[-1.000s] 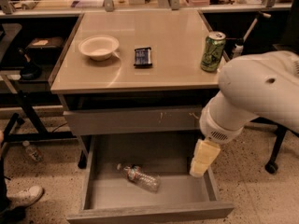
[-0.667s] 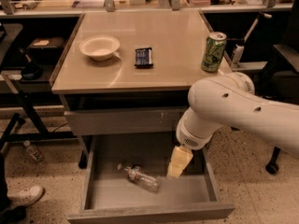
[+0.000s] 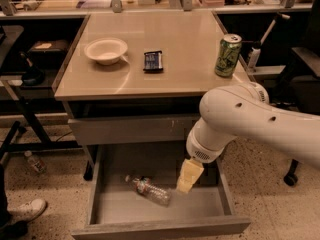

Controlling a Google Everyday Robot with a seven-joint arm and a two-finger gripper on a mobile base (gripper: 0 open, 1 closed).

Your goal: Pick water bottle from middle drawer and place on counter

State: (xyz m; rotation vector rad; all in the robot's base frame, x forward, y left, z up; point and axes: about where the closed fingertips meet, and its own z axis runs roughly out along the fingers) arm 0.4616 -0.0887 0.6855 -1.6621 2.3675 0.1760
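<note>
The water bottle (image 3: 149,189), clear crinkled plastic with a white cap and coloured label band, lies on its side on the bare grey floor of the open middle drawer (image 3: 160,227), cap toward the left. My gripper (image 3: 187,180), with pale yellow fingers, hangs inside the drawer just right of the bottle's base, close to it. The white arm reaches in from the right. The beige counter (image 3: 185,59) is the top of the cabinet above the drawer.
On the counter stand a white bowl (image 3: 105,50), a dark snack packet (image 3: 153,61) and a green soda can (image 3: 228,55). Another bottle (image 3: 35,162) lies on the floor at left. A cluttered bench (image 3: 65,1) runs behind. A shoe (image 3: 22,211) shows at bottom left.
My gripper has moved left and down inside the drawer, from its right side to just beside the bottle. The bottle has not moved.
</note>
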